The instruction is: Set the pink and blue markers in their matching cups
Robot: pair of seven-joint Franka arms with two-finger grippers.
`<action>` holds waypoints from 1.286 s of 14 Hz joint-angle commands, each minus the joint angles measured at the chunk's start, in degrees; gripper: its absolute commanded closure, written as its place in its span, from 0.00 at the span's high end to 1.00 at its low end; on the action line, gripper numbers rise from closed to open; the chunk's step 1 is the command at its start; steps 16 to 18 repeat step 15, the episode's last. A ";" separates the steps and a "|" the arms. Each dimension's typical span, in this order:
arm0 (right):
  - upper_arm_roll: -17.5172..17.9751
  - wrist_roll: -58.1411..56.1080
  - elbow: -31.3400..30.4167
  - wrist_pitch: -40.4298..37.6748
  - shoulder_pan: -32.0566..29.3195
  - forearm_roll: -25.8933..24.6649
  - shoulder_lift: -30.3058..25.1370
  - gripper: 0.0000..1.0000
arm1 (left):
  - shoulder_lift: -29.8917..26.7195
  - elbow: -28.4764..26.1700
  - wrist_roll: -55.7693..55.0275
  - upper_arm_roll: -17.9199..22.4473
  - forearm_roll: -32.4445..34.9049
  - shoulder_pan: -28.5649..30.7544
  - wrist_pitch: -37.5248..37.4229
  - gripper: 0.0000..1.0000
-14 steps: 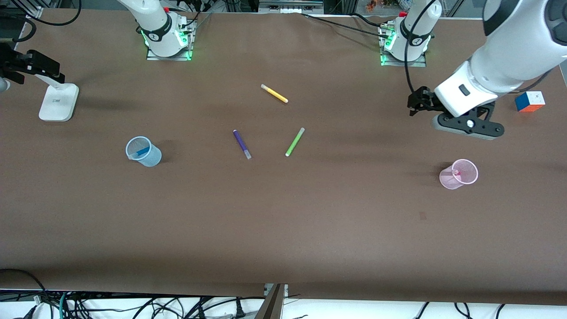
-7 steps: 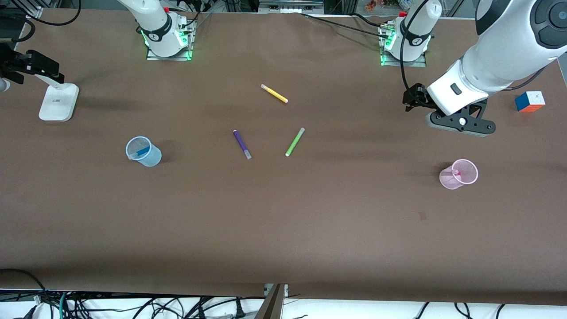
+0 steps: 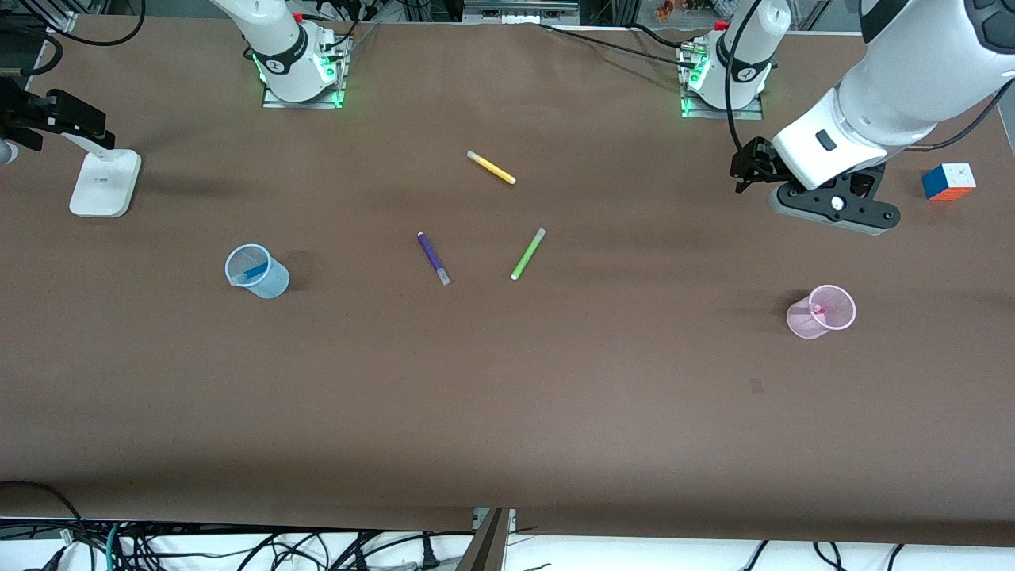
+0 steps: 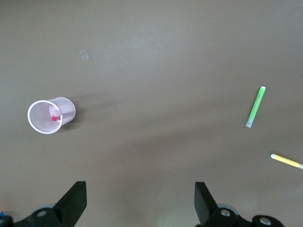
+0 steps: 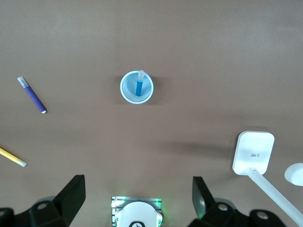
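The pale pink cup [image 3: 802,322] stands toward the left arm's end of the table with the pink marker [image 3: 817,305] upright in it. In the left wrist view the cup [image 4: 69,109] and marker [image 4: 55,115] show too. The pale blue cup [image 3: 274,282] stands toward the right arm's end with the blue marker [image 3: 252,273] in it, also seen in the right wrist view as cup [image 5: 124,92] and marker [image 5: 139,87]. My left gripper [image 3: 833,208] [image 4: 139,201] is open and empty, up over bare table between the pink cup and its base. My right gripper [image 5: 137,196] is open and empty, high over its own base.
A purple pen [image 3: 433,258], a light-green pen [image 3: 527,254] and a yellow pen [image 3: 491,167] lie mid-table. A colour cube [image 3: 948,181] sits at the left arm's end. A white stand [image 3: 105,182] is at the right arm's end.
My left gripper has shifted a little over the table, away from the pink cup and toward its base. The cups, markers and pens have not moved.
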 commanded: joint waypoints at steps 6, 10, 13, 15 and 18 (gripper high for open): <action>0.02 0.31 1.45 -0.78 -0.27 -0.11 0.57 1.00 | -6.52 -9.07 9.54 0.33 1.19 4.90 6.13 1.00; 0.02 0.31 1.45 -0.78 -0.27 -0.11 0.57 1.00 | -4.23 -7.49 9.71 0.33 1.11 5.26 5.78 1.00; 0.02 0.31 1.45 -0.78 -0.27 -0.11 0.57 1.00 | -3.96 -7.13 9.80 0.33 1.02 5.35 5.60 1.00; 0.02 0.31 1.28 -0.78 -0.27 -0.11 0.57 1.00 | -3.96 -7.22 9.54 0.33 1.02 5.35 5.43 1.00; 0.02 0.31 1.28 -0.78 -0.27 -0.11 0.57 1.00 | -3.96 -7.22 9.54 0.33 1.02 5.35 5.43 1.00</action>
